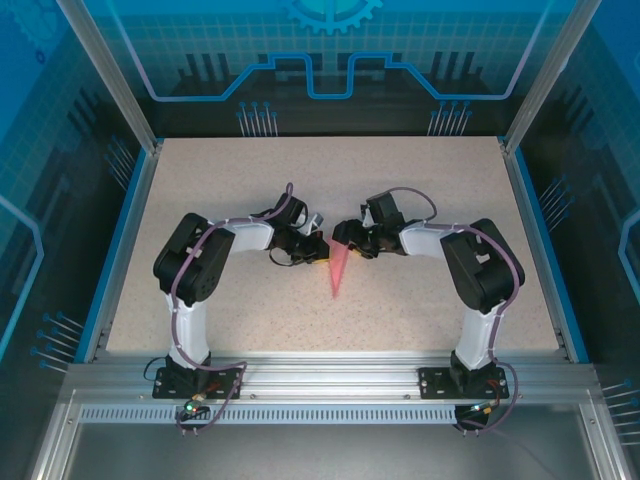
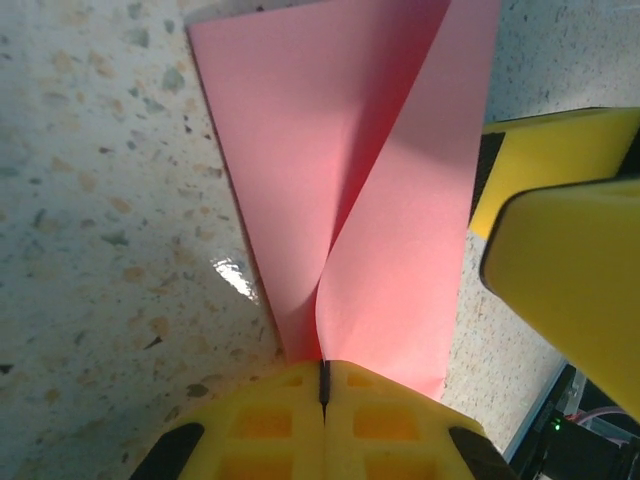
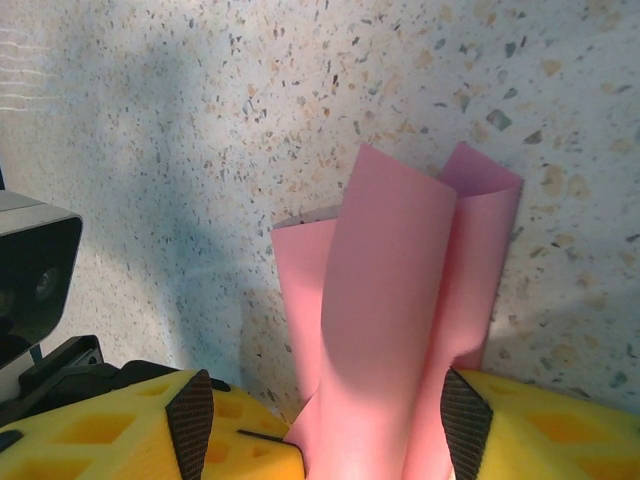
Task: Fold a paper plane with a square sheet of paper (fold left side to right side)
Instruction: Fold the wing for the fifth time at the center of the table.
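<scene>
The square sheet of paper is folded into a narrow salmon-pink paper plane (image 1: 335, 275) lying mid-table, its tip pointing at the near edge. In the left wrist view one flap (image 2: 400, 230) curls up off the flat layer (image 2: 270, 150), and its lower edge runs into the seam of my left gripper (image 2: 323, 375), which is shut on it. My right gripper (image 3: 327, 400) stands open with the raised paper (image 3: 390, 300) between its black pads (image 3: 190, 420). Both grippers meet over the plane's wide end, left (image 1: 318, 252) and right (image 1: 347, 240). The right gripper's yellow fingers (image 2: 560, 250) hang on either side of the paper.
A speckled beige table (image 1: 220, 180) with blue side rails (image 1: 115, 250) and an aluminium frame (image 1: 330, 375) along the near edge. The left wrist's camera housing (image 3: 30, 270) sits close on the right gripper's left side.
</scene>
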Robot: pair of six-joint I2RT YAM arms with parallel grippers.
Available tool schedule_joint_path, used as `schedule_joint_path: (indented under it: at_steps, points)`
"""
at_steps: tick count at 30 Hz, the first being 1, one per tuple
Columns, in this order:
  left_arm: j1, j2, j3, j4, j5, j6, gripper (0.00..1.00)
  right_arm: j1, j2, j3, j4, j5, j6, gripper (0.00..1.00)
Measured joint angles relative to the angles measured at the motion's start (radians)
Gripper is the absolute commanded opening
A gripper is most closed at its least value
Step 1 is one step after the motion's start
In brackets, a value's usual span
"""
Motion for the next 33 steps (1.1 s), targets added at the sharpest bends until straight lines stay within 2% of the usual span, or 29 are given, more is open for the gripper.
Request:
schedule_joint_path:
  at_steps: [12,18,26,27,29,33]
  points:
    - [0.001,0.028,0.024,-0.014,-0.005,0.007,0.0,0.001,0.011,0.027,-0.042,-0.003,-0.015,0.65]
    - [0.001,0.031,0.024,-0.013,0.001,0.023,0.0,0.001,0.005,0.027,-0.041,-0.011,-0.038,0.71]
    - [0.002,0.034,0.024,-0.01,0.009,0.026,0.0,-0.003,-0.047,0.027,-0.071,0.01,-0.072,0.71]
    - [0.002,0.034,0.024,-0.01,0.009,0.025,0.0,-0.003,-0.06,0.027,-0.078,0.016,-0.076,0.68]
    - [0.002,0.034,0.024,-0.009,0.009,0.025,0.0,-0.003,-0.083,0.027,-0.087,0.021,-0.082,0.56]
    - [0.002,0.035,0.024,-0.009,0.01,0.026,0.0,-0.004,-0.101,0.028,-0.087,0.013,-0.093,0.27]
